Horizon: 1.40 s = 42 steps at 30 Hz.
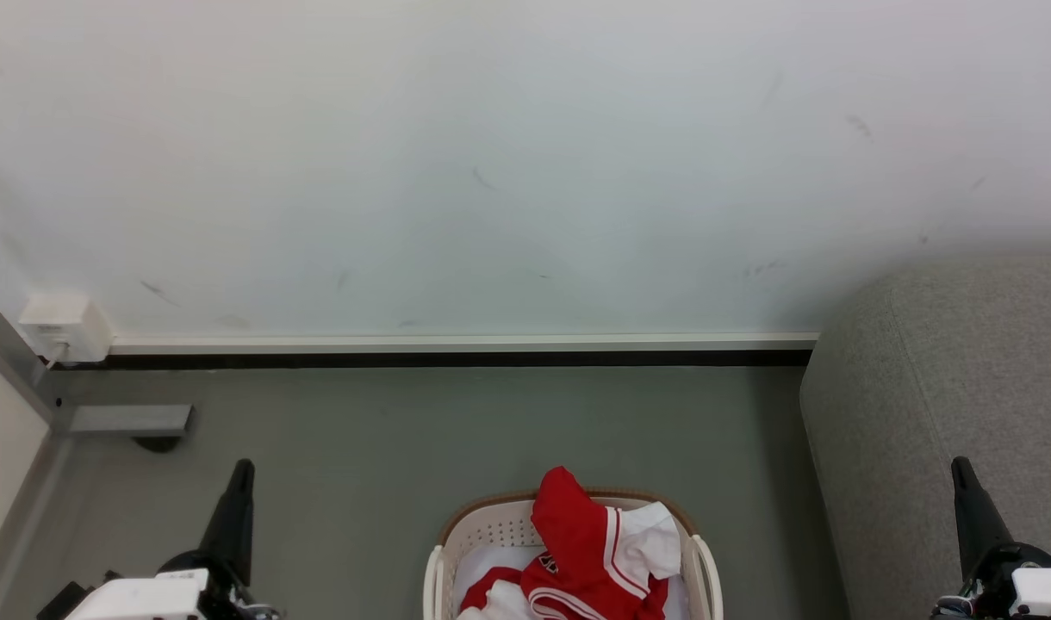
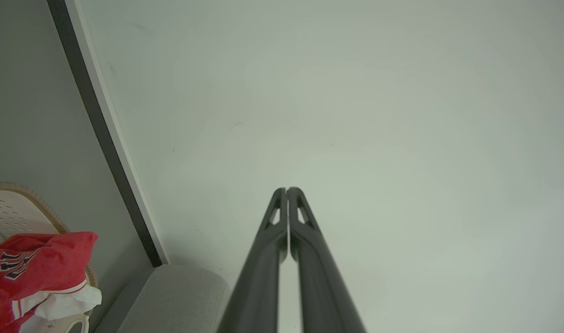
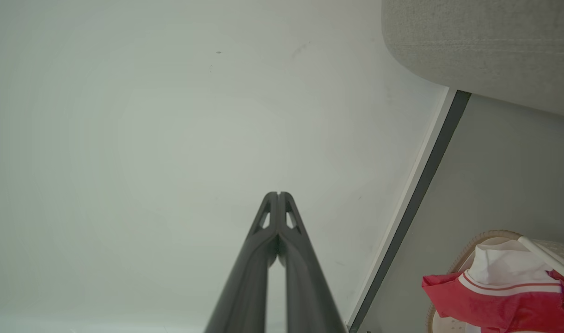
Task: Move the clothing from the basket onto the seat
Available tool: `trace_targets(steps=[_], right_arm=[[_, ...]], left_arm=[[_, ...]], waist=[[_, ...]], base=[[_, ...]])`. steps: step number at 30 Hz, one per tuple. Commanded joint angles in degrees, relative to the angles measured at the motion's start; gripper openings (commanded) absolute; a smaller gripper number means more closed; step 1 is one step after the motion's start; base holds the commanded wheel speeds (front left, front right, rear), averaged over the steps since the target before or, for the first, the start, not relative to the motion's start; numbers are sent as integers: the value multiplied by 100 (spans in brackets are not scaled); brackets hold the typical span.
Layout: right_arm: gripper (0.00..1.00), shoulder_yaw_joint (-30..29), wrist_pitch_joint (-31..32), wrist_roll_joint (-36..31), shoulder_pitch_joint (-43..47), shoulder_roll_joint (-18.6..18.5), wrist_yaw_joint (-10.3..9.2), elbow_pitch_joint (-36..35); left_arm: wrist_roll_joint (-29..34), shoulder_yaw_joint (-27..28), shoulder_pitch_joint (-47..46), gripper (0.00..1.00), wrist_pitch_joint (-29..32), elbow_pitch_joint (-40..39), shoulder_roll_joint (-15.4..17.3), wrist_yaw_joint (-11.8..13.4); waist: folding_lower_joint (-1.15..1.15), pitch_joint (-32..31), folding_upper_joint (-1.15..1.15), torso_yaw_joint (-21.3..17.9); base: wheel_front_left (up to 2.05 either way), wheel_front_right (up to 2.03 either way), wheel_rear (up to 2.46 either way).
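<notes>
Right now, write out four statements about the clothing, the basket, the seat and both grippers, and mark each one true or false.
1. The clothing lies in the basket. True.
2. The left gripper holds red fabric. False: it is shut on nothing and points at the wall.
3. The seat stands to the robot's right of the basket. True.
4. The right gripper is wide open. False: its fingers are pressed together, with nothing between them.

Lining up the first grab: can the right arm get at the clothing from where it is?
Probably yes. The clothing heaps above the basket rim, open from above; only the sofa's rounded side is near the right gripper's path inward. That gripper is shut, so open it first.
</notes>
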Motion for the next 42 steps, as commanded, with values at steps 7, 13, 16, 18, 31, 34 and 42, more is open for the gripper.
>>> trace_targets(steps=[7, 13, 16, 18, 31, 34, 42], right_arm=[[0, -22, 13, -1, -75, -41, -15, -29], [0, -22, 13, -1, -75, -41, -15, -29], [0, -22, 13, -1, -75, -41, -15, -29], [0, -22, 13, -1, -75, -41, -15, -29], [0, -22, 13, -1, -75, -41, -15, -29], [0, -22, 13, -1, -75, -41, -15, -29], [0, -22, 13, -1, -75, -41, -15, -29]], left_arm=[[-79, 3, -48, 0, 18, -17, 18, -9], [-79, 3, -48, 0, 18, -17, 18, -9], [-79, 3, -48, 0, 17, -17, 18, -9], [-79, 3, -48, 0, 17, -17, 18, -9], [-79, 3, -48, 0, 17, -17, 18, -9], [-79, 3, -48, 0, 17, -17, 18, -9], [-79, 3, -48, 0, 17, -17, 18, -9]], waist=[[0, 0, 0, 0], [0, 0, 0, 0], [0, 0, 0, 0], [0, 0, 0, 0], [0, 0, 0, 0], [0, 0, 0, 0], [0, 0, 0, 0]], base=[[0, 0, 0], [0, 0, 0], [0, 0, 0], [0, 0, 0], [0, 0, 0], [0, 0, 0], [0, 0, 0]])
